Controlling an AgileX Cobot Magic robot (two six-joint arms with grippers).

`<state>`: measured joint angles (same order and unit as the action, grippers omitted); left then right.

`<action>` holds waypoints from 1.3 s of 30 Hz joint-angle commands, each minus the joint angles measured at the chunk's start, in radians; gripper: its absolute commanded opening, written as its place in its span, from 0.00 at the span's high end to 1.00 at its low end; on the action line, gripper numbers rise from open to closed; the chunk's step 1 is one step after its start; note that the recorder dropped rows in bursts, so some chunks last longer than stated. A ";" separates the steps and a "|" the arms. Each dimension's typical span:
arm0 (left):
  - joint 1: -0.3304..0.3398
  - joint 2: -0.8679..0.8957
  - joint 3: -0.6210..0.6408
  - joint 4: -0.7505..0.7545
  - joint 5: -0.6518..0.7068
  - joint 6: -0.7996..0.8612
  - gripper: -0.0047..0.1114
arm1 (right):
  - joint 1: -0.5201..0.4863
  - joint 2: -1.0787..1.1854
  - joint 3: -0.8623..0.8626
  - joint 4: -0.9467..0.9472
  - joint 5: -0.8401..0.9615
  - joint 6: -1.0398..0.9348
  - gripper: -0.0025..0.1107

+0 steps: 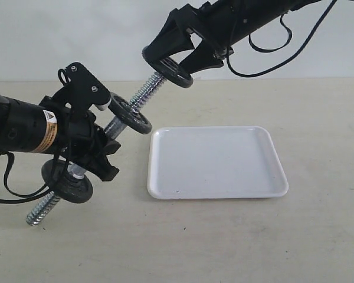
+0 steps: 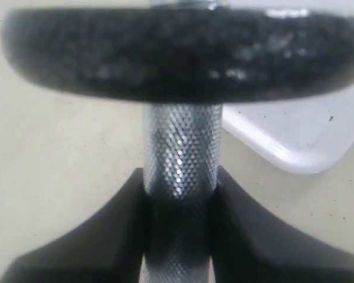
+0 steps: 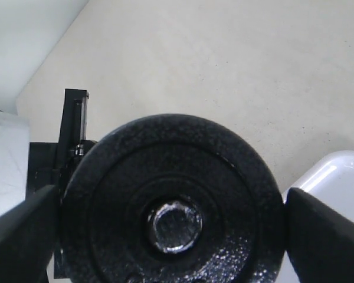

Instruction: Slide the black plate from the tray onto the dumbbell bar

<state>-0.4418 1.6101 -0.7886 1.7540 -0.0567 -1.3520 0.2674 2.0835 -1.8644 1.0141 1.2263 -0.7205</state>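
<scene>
Beige table (image 1: 224, 236) below: bar (image 1: 143, 94) is clamped tilted by left gripper (image 1: 96, 132); plate (image 1: 167, 66), gripped across its rim by right gripper (image 1: 178, 56), is met by bar's tip.

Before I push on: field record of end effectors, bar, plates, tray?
left end effector: shut on the dumbbell bar at its knurled middle, bar tilted
right end effector: shut on the black plate
black plate: at the bar's upper threaded end, bar tip showing in its hole
other plates: two on the bar, either side of the left grip
tray: no plate on it
</scene>
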 commanded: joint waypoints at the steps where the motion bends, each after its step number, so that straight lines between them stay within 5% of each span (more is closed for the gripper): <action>1: 0.000 -0.067 -0.057 -0.010 0.002 0.000 0.92 | -0.002 -0.027 -0.012 0.054 -0.005 -0.012 0.98; 39: 0.000 -0.067 -0.084 -0.010 0.022 -0.005 0.92 | 0.070 0.038 -0.012 0.057 -0.005 0.034 0.98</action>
<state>-0.4319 1.6120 -0.8131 1.7539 -0.0342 -1.3520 0.3019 2.1154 -1.8721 1.0548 1.1834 -0.6751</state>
